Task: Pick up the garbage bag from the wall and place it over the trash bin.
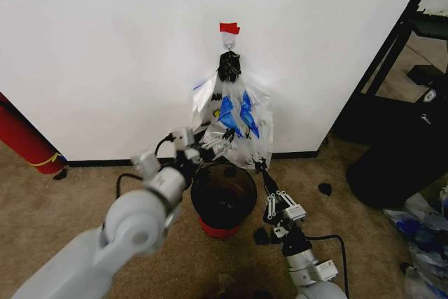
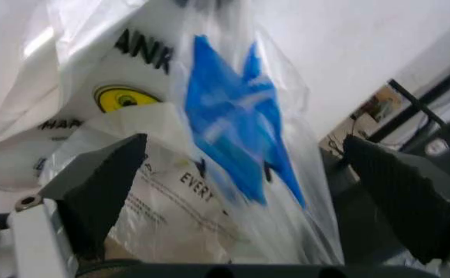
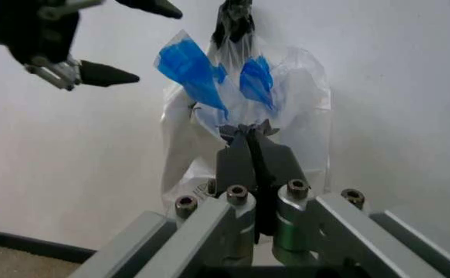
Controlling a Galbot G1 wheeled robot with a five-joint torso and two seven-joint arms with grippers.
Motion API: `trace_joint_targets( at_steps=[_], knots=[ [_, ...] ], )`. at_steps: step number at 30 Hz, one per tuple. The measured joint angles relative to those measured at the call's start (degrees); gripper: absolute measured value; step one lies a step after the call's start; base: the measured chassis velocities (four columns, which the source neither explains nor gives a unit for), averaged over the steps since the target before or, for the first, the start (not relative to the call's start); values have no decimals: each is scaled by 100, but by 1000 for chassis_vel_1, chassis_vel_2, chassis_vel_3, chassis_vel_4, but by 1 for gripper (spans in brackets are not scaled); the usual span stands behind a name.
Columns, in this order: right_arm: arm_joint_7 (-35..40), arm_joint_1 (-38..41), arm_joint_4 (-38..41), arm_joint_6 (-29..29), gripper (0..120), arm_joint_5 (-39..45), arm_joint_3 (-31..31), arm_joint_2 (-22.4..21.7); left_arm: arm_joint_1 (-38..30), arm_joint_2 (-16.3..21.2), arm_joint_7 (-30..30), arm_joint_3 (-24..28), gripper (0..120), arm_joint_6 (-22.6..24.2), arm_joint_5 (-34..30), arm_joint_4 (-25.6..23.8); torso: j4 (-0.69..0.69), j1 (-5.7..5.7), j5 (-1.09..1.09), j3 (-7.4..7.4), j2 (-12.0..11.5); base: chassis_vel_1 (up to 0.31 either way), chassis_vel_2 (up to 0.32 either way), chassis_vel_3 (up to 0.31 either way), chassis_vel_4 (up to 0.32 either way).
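While the right gripper [image 3: 248,136] is pinched on the lower edge of the garbage bag [image 1: 234,120], which hangs from the hook [image 1: 229,45] on the wall [image 1: 105,47] above the trash bin [image 1: 224,194], the left gripper [image 2: 248,191] is spread wide just short of the film. Close left on 1 layer only, then pull the mouth apart before lifting off.

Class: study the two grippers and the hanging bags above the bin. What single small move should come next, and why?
Probably bring the left gripper up to the garbage bag. Its fingers stand open still short of the plastic. The right gripper is already shut on the bag's lower edge. The bags hang from the hook on the wall, above the trash bin, so a second hold seems needed before lifting.
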Motion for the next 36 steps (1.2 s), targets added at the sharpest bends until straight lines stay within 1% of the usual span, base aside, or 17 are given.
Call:
trace_joint_targets(
  at_steps=[3, 4, 7, 10, 15, 18, 19, 26, 27, 34, 35, 36],
  knots=[
    [-7, -30, 17, 6, 0, -5, 40, -1, -281, -171, -195, 46, 100, 26, -298, 234, 0, 0, 0, 0, 0, 0, 0, 0, 0],
    [-7, -30, 17, 6, 0, -5, 40, -1, -281, -171, -195, 46, 100, 26, -298, 234, 0, 0, 0, 0, 0, 0, 0, 0, 0],
    [-12, -49, 24, 11, 0, -14, 84, 19, -485, -328, -265, 180, 100, 31, -348, 445, 1, 0, 0, 0, 0, 0, 0, 0, 0],
    [-14, -55, 29, 16, 0, -19, 119, 55, -650, -454, -289, 344, 100, 25, -262, 633, -1, 0, 1, 0, 0, 0, 0, 0, 0],
    [-16, -61, 33, 16, 0, -18, 140, 59, -774, -544, -298, 448, 100, -34, -81, 816, 0, 0, -1, -1, 0, 0, 0, 0, 0],
    [-16, -67, 33, 16, 0, -14, 157, 50, -787, -541, -320, 463, 93, -61, 1, 855, 0, -1, 0, -1, 0, 0, 0, 0, 0],
    [-16, -67, 33, 16, 0, -14, 157, 50, -787, -541, -320, 463, 93, -61, 1, 855, 0, -1, 0, -1, 0, 0, 0, 0, 0],
    [-4, -24, 34, -5, 0, 15, 160, 40, -815, -551, -311, 533, 62, -84, 46, 906, 0, -1, 0, -1, 1, 0, 0, 0, 0],
    [-4, -24, 34, -5, 0, 15, 160, 40, -815, -551, -311, 533, 62, -84, 46, 906, 0, -1, 0, -1, 1, 0, 0, 0, 0],
    [9, -54, 69, -13, 0, 20, 166, 45, -779, -556, -298, 569, 33, -97, 82, 913, 0, -1, -1, -1, 1, 0, 0, 0, 0],
    [9, -54, 69, -13, 0, 20, 166, 45, -779, -556, -298, 569, 33, -97, 82, 913, 0, -1, -1, -1, 1, 0, 0, 0, 0],
    [17, -59, 71, -14, 0, 19, 166, 48, -777, -555, -302, 569, 29, -101, 89, 913, 0, -1, -1, -1, 1, 0, 0, 0, 0]
  ],
)
